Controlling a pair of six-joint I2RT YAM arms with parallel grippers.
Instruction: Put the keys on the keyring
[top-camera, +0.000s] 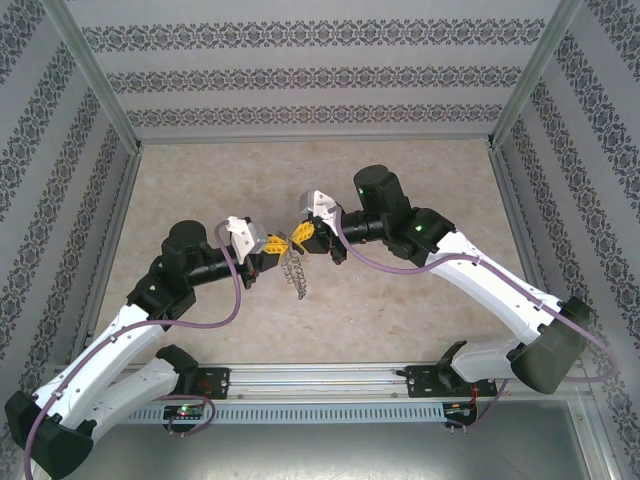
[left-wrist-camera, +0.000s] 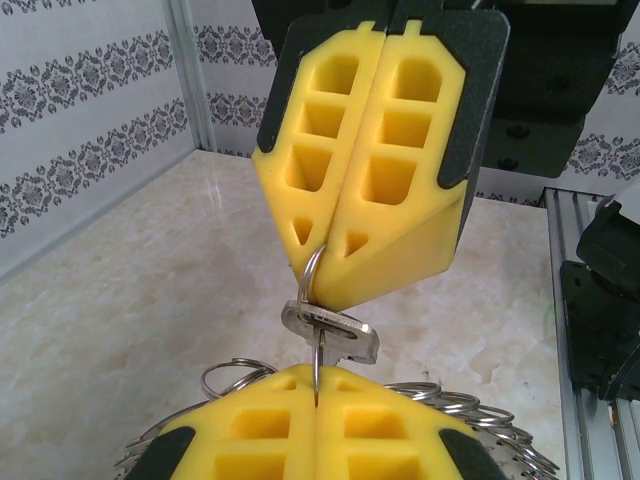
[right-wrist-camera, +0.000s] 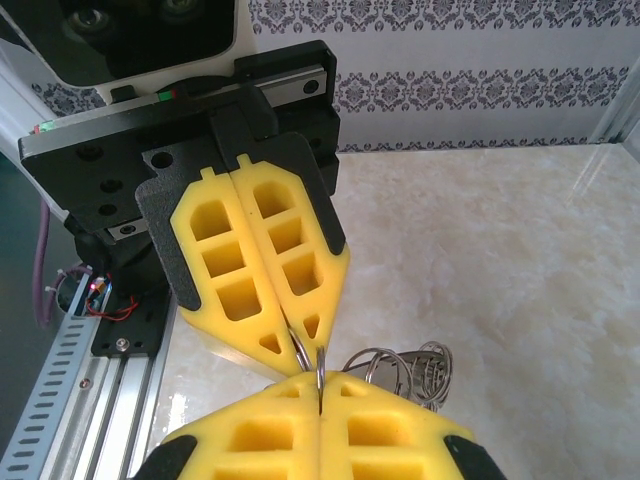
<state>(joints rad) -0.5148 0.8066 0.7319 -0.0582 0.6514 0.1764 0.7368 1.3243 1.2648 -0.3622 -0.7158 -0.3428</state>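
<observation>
A jagged silver chain of rings hangs at centre, trailing toward six o'clock, one key seemingly threaded on the thin upright keyring (left-wrist-camera: 303, 275).

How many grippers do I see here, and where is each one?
2. The left gripper and the right gripper meet tip to tip above the table. Both are shut on the keyring, with a key hanging from it.

A beige marble-patterned table (top-camera: 200, 180) lies evenly lit between white walls (top-camera: 310, 80) banded with dark damask wallpaper stripes, framed by aluminium corner posts (top-camera: 93, 75).
</observation>
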